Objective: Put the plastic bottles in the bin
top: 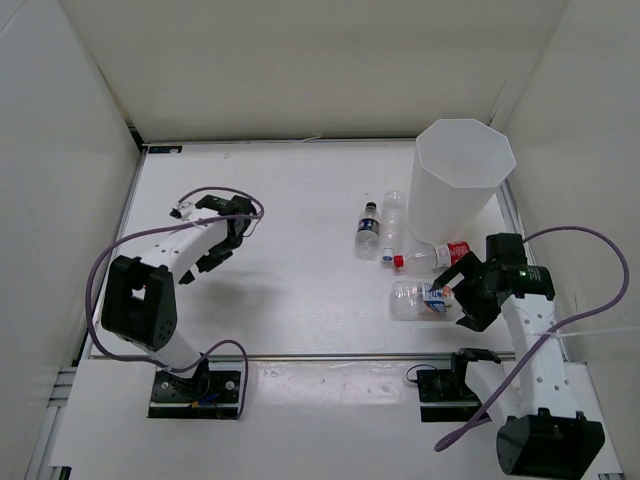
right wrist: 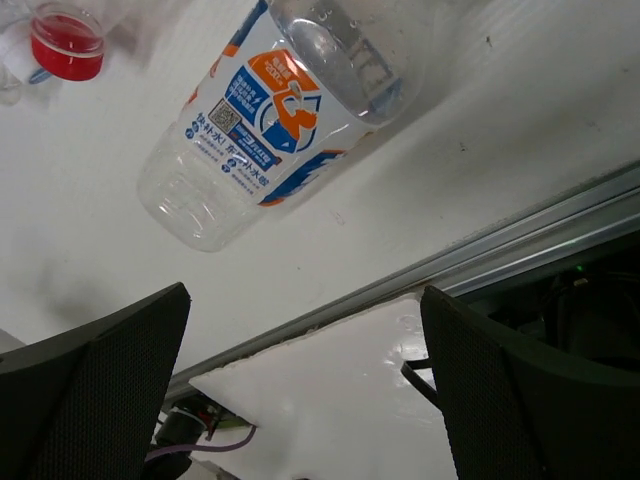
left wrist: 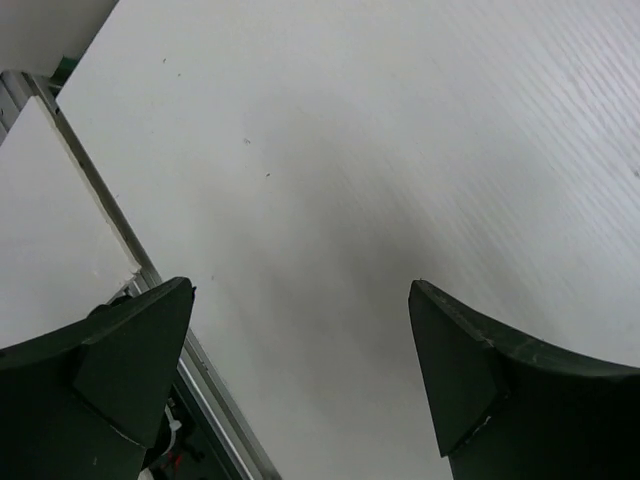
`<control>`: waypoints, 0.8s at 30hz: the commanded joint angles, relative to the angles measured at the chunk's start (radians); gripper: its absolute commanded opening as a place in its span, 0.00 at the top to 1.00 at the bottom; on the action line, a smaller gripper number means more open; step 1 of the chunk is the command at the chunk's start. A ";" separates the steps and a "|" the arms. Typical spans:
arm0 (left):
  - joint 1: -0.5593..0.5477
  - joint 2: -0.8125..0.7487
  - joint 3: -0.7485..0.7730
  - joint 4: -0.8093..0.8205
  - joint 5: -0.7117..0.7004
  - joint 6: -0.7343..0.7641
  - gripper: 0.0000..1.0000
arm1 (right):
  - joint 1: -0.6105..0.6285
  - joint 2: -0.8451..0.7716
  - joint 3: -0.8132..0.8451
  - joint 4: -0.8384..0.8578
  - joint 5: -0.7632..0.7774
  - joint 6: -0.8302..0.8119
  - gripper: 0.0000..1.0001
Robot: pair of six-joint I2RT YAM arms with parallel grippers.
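Several plastic bottles lie on the table beside the tall white bin (top: pixel 462 178). A dark-capped, blue-labelled bottle (top: pixel 368 230) and a clear bottle (top: pixel 394 214) lie to the left of the bin. Against the bin's base rests a red-capped bottle (top: pixel 432 257). An orange-and-blue-labelled bottle (top: pixel 416 298) (right wrist: pixel 270 110) lies nearest my right gripper (top: pixel 456 303) (right wrist: pixel 305 294), which is open just right of it, holding nothing. The red cap (right wrist: pixel 67 45) shows in the right wrist view's corner. Far to the left, my left gripper (top: pixel 200 270) (left wrist: pixel 300 287) hangs open over bare table.
White walls enclose the table on three sides. A metal rail (top: pixel 330 355) (right wrist: pixel 520 235) runs along the table's near edge, just below the right gripper. Purple cables loop from both arms. The left wall's foot (left wrist: pixel 60 230) lies close to the left gripper.
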 commanded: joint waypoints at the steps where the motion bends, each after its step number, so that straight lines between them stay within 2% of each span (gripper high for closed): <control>1: -0.054 -0.046 0.038 -0.089 -0.003 0.076 0.00 | -0.004 0.030 -0.043 0.093 -0.077 0.021 0.00; 9: -0.066 -0.087 0.093 -0.046 0.109 0.210 0.00 | -0.004 0.104 -0.185 0.270 -0.182 0.080 0.00; 21: -0.046 -0.096 0.066 -0.034 0.109 0.219 0.00 | -0.004 0.231 -0.261 0.402 -0.171 0.141 0.00; 24: -0.014 -0.107 0.066 -0.049 0.156 0.201 0.00 | -0.004 0.256 -0.261 0.414 -0.123 0.141 0.00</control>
